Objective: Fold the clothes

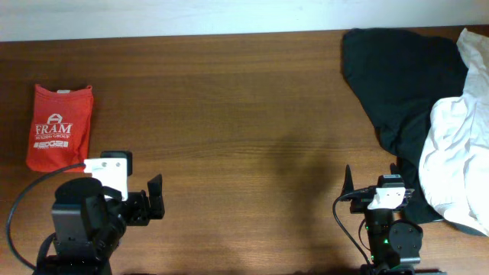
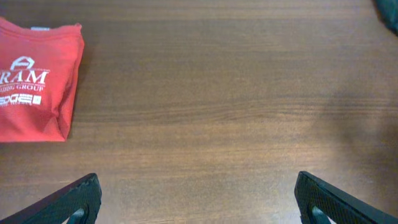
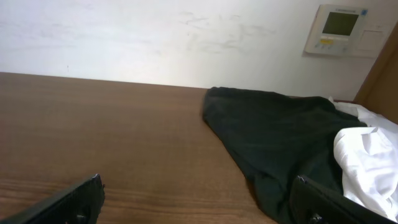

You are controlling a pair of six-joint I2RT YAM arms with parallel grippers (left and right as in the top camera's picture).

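Note:
The red-orange T-shirt (image 1: pixel 60 126) with white lettering lies folded into a neat rectangle at the left of the wooden table; it also shows at the upper left of the left wrist view (image 2: pixel 36 84). My left gripper (image 1: pixel 156 195) is open and empty, to the right of and nearer than the shirt, its fingers wide apart over bare wood (image 2: pixel 198 199). My right gripper (image 1: pixel 370 179) is open and empty near the front right, beside the black garment, with its fingers spread in the right wrist view (image 3: pixel 198 199).
A black garment (image 1: pixel 401 76) is heaped at the back right, also in the right wrist view (image 3: pixel 273 134), with a white garment (image 1: pixel 458 153) lying over its right side. A wall with a control panel (image 3: pixel 339 28) stands behind the table.

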